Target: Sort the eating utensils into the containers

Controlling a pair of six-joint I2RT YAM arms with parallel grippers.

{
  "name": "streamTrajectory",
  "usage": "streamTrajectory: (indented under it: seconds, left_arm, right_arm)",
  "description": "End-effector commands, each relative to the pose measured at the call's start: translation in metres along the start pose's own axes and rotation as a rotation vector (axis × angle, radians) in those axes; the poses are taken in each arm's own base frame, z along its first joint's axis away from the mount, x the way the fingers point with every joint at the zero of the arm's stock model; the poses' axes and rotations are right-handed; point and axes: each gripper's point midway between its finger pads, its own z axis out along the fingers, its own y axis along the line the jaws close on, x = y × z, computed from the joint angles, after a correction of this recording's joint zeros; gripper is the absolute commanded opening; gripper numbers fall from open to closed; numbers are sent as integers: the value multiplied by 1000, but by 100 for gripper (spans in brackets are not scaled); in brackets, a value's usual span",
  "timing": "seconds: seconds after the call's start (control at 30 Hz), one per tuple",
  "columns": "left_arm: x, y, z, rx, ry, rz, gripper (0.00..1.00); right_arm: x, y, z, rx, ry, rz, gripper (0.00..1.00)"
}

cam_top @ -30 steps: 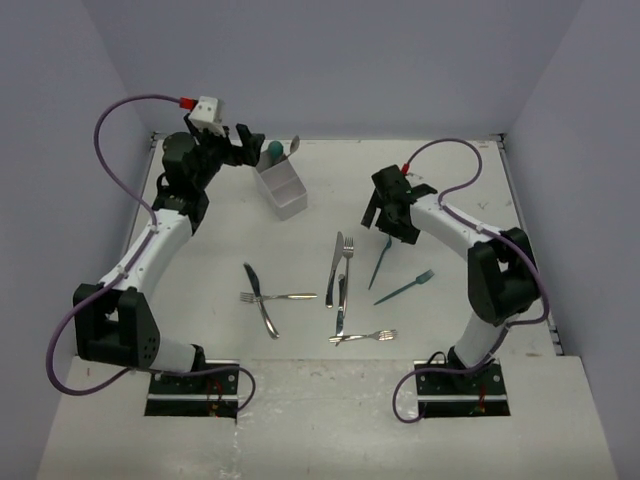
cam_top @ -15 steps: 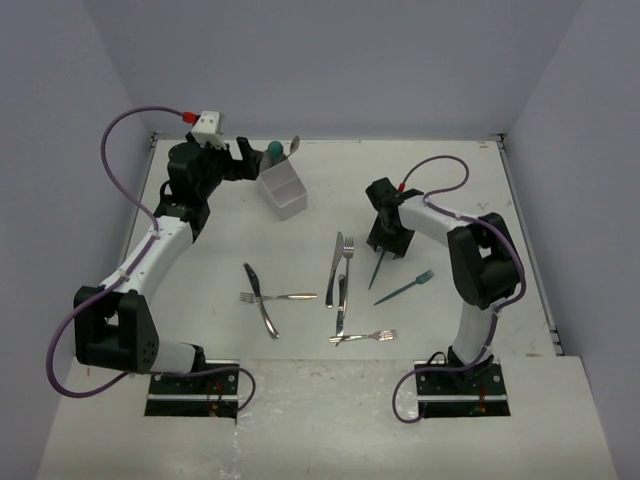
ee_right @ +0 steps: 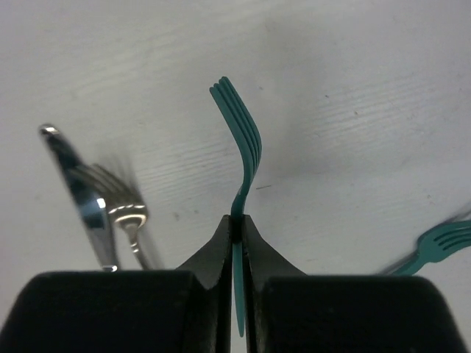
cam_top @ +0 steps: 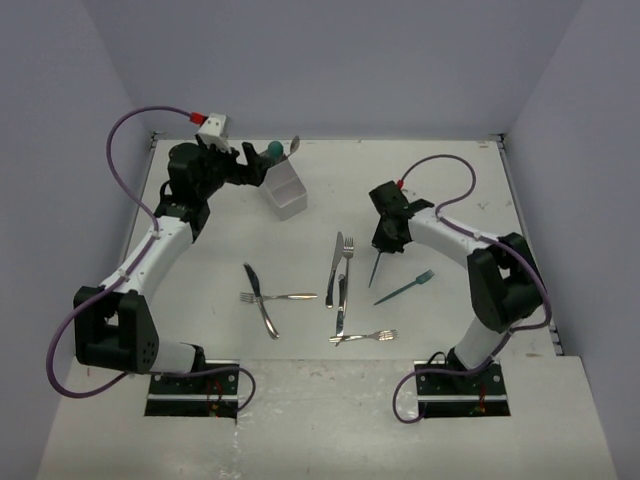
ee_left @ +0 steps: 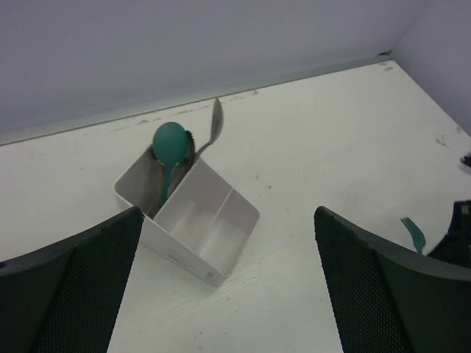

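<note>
You're over white bench [cam_top: 330, 170], faint scuffs on surface. Plain pale lavender walls [cam_top: 340, 60] close back and both sides. Soft, even light.

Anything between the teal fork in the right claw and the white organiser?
Nothing visible does. Bare table lies between the teal fork, pinched in the right claw, and the organiser; silver cutlery lies flat off that line. The open left claw hovers beside it.
</note>
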Motion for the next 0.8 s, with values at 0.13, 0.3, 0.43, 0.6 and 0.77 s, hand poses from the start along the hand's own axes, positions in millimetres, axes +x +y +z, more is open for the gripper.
streamTrajectory:
  seconds: [0.13, 0.3, 0.43, 0.6, 0.77]
  left_arm:
    - [36, -112, -12, 480, 118, 14, 100]
    - [62, -189, -14, 687, 184, 5, 100]
    - [61, -205, -9, 766, 192, -66, 100]
    - [65, -215, -4, 821, 190, -126, 100]
    - [60, -217, 8, 802, 165, -164, 91]
  right_arm:
    - [-71, 70, -104, -466, -331, -101, 0]
    - [-92, 101, -152, -612, -377, -162, 0]
    - [-97, 119, -186, -744, -400, -179, 0]
    - [-104, 132, -210, -828, -413, -154, 0]
    - [-94, 146, -225, -942, -366, -158, 0]
